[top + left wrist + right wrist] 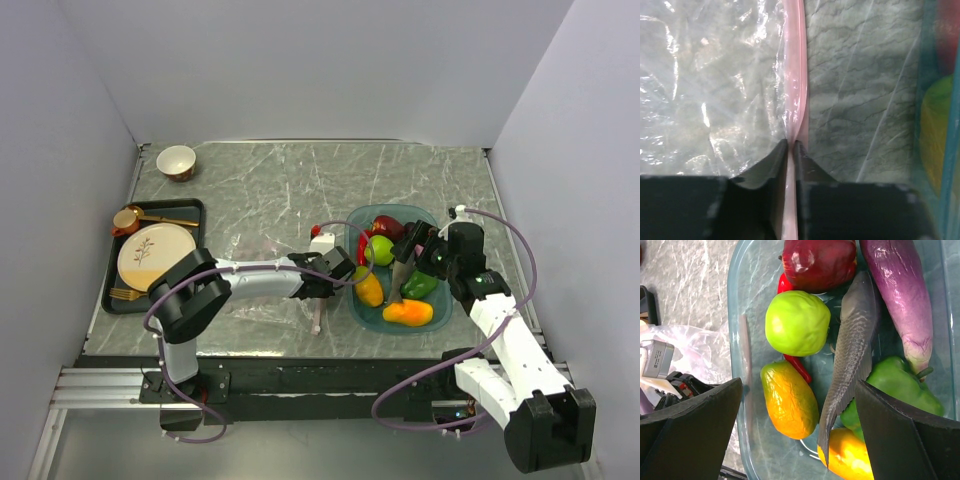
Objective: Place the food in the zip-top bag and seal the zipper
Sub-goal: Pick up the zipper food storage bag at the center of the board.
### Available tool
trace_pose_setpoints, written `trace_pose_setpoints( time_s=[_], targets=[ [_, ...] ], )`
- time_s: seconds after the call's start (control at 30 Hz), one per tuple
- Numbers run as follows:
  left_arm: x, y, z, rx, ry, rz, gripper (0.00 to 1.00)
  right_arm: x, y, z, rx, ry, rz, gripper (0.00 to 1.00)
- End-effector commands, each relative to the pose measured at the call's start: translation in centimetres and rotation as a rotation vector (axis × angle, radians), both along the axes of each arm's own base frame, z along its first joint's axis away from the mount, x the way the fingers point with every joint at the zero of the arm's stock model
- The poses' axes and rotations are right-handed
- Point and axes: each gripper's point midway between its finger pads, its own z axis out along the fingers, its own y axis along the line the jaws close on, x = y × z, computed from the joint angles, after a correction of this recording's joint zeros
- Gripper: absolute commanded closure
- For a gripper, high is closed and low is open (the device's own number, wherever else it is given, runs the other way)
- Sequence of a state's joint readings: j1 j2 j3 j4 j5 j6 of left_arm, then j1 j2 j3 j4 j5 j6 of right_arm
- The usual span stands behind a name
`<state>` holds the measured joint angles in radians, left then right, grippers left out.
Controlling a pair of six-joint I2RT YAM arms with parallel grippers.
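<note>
The clear zip-top bag [262,268] lies flat on the marble table, left of the teal tray [446,300]. My left gripper [335,280] is shut on the bag's pink zipper strip [795,75], which is pinched between the fingers [805,165]; the bag film [710,85] spreads to the left. My right gripper [799,385] is wide open and empty, hovering over the tray. Under it lie a mango [789,399], a second mango [847,455], green apple [796,322], dark red apple [817,262], red chili [799,367], green pepper [890,390] and eggplant [900,295].
A grey toy fish [852,350] lies across the food in the tray. A small white box [322,241] is part of my left arm. A black tray with a cream plate [157,252] and an orange cup [125,220] is at the left; a small bowl [176,161] is at the far left.
</note>
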<state>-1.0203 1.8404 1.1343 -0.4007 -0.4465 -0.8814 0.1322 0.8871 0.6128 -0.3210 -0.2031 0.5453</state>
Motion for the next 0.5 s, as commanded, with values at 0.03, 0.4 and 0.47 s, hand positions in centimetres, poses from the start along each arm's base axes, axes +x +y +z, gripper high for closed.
trace_pose_setpoints(
  time_s=[0.03,0.4,0.47],
  targets=[
    [0.0,0.3,2.0,-0.011,-0.025,0.008,0.95,0.4,0.0,0.0,0.004,-0.023,0.002,0.00],
    [0.4,0.7,5.0,-0.030,-0.071,0.028,0.99,0.0,1.3,0.5,0.056,-0.039,0.058,0.03],
    [0.7,0.7,6.8,-0.055,-0.101,0.030,0.99,-0.2,2.6,1.0,0.112,-0.045,0.112,0.06]
  ],
)
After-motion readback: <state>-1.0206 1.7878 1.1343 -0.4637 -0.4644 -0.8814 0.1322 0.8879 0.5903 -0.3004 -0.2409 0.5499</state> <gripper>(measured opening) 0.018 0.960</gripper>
